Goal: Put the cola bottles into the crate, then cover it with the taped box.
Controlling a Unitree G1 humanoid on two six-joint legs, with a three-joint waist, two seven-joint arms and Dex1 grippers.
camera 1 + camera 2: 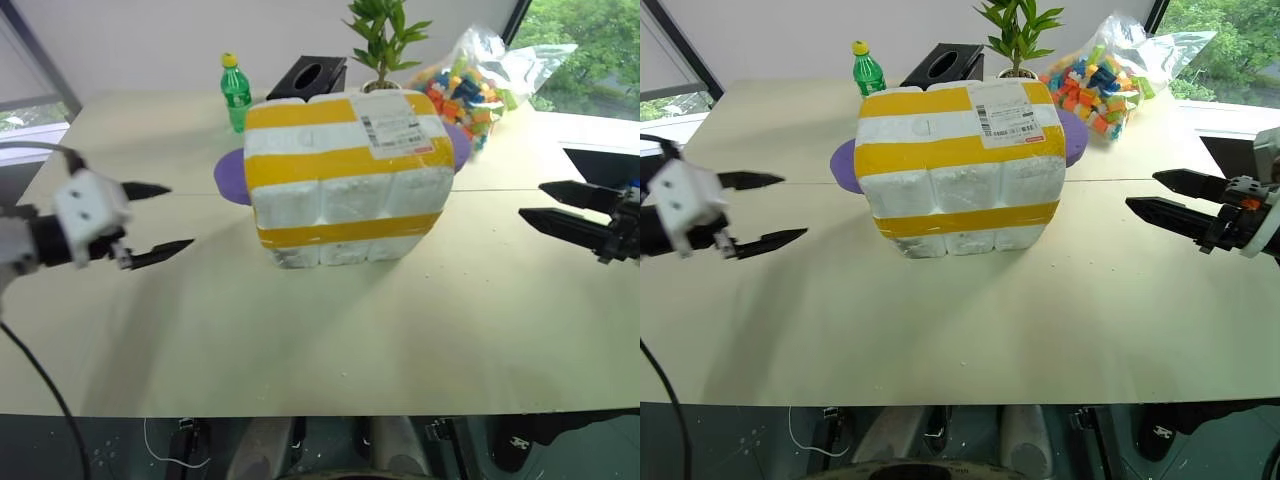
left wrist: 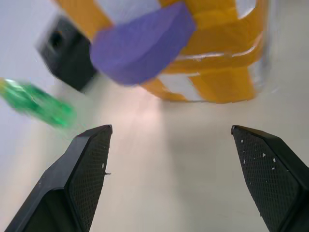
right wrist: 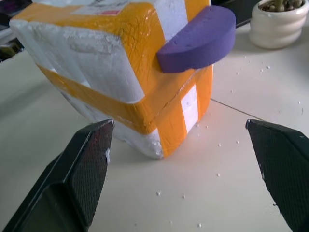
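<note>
**Taped box stands on the tabletop between two open, empty grippers**

A white styrofoam taped box [image 1: 345,180], wrapped in wide yellow tape bands and carrying a white shipping label on its top, sits upright near the middle of a pale tabletop [image 1: 330,330]. A purple foam handle [image 3: 198,38] sticks out from each of its two short sides. The crate and the cola bottles cannot be seen; they may be under the box, but the pictures do not settle that.

The left gripper [image 1: 158,222] hangs well to the left of the box, its two black fingers spread wide with nothing between them. The right gripper [image 1: 548,204] hangs well to the right, also wide open and empty. Both point inward toward the box, apart from it.

The box looks light and stiff but brittle: white crumbs lie scattered on the tabletop beside it, so hard pinching would likely dent or chip the foam. The tape looks smooth and may slip under the fingers. The purple handles look like the best holds, one for each gripper, which should keep the box level when lifted.

Behind the box stand a green bottle [image 1: 236,92], a black tissue box [image 1: 308,75], a potted plant [image 1: 384,45] and a bag of coloured blocks [image 1: 470,85].
</note>
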